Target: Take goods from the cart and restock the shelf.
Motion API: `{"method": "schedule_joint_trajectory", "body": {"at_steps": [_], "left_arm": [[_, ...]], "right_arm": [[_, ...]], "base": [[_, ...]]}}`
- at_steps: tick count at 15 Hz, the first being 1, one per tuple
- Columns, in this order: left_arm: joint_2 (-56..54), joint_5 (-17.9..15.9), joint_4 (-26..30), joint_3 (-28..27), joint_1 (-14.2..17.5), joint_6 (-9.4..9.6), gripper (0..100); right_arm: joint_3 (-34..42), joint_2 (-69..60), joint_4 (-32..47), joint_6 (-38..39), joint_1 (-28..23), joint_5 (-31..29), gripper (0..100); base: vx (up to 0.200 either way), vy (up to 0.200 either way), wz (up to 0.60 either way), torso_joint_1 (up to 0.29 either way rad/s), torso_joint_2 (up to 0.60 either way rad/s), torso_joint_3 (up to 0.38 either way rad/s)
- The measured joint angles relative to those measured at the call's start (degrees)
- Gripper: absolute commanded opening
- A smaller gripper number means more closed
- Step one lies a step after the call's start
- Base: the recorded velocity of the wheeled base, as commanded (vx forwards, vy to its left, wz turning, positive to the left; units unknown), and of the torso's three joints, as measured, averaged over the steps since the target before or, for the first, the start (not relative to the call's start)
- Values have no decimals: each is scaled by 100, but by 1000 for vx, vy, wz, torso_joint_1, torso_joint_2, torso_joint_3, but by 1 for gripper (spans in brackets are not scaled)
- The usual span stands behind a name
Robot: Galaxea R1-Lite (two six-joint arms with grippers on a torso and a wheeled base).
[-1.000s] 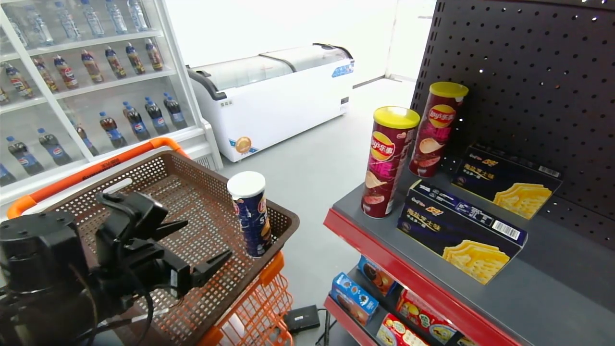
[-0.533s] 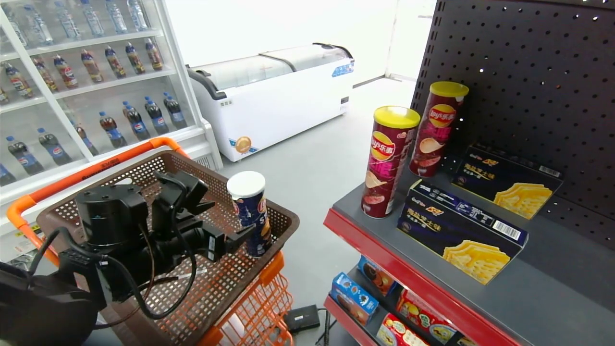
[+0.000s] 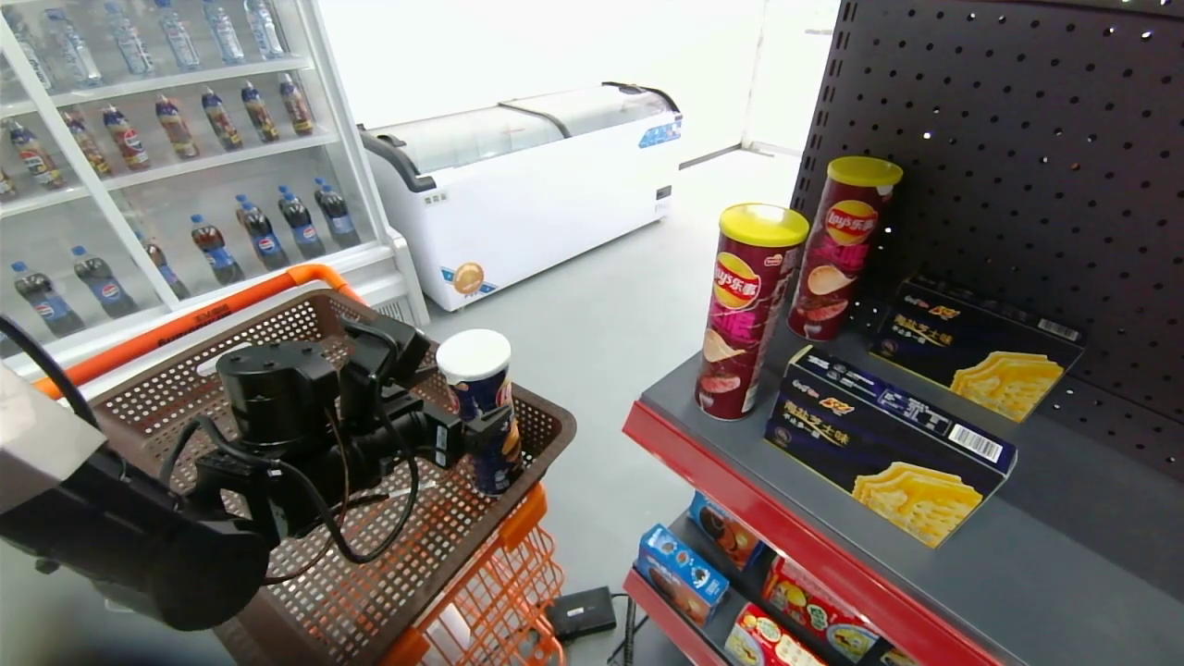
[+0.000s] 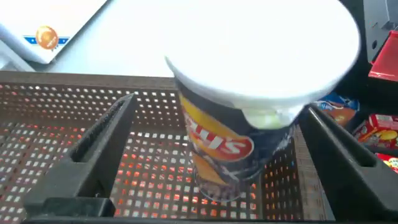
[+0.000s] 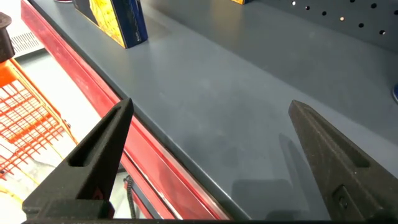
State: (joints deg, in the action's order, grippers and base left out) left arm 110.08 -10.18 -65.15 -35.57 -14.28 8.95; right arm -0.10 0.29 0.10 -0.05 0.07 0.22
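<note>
A blue chip can (image 3: 478,407) with a white lid stands upright in the front right corner of the brown basket (image 3: 277,324) on the orange cart (image 3: 504,592). My left gripper (image 3: 474,418) is open at the can's mid height, one finger on each side of it. In the left wrist view the can (image 4: 236,143) stands between the two black fingers (image 4: 99,149), with a gap to each. My right gripper (image 5: 211,168) is open and holds nothing, hovering over the bare grey shelf top (image 5: 236,106) near its red front edge.
On the shelf (image 3: 1064,555) stand two red chip cans (image 3: 749,310) and two dark blue cracker boxes (image 3: 888,444) before a pegboard. Boxed snacks (image 3: 680,573) fill the lower shelves. A chest freezer (image 3: 527,185) and a drinks fridge (image 3: 166,139) stand behind the cart.
My left arm has moved forward across the basket to the blue can, and its open fingers now stand either side of it. The can has not moved.
</note>
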Motion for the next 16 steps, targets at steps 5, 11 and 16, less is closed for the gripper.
{"method": "schedule_joint_trajectory", "body": {"at_steps": [5, 11, 16], "left_arm": [[631, 0, -379, -312, -28, 0, 100], [1007, -2, -383, -624, -30, 0, 100], [1092, -13, -341, -786, -41, 0, 0]], "right_arm": [[0, 0, 0, -2, 0, 0, 100], [0, 0, 0, -2, 0, 0, 100], [0, 0, 0, -2, 0, 0, 100]], "base": [[0, 0, 0, 0, 0, 0], [0, 0, 0, 0, 0, 0], [0, 0, 0, 0, 0, 0]]}}
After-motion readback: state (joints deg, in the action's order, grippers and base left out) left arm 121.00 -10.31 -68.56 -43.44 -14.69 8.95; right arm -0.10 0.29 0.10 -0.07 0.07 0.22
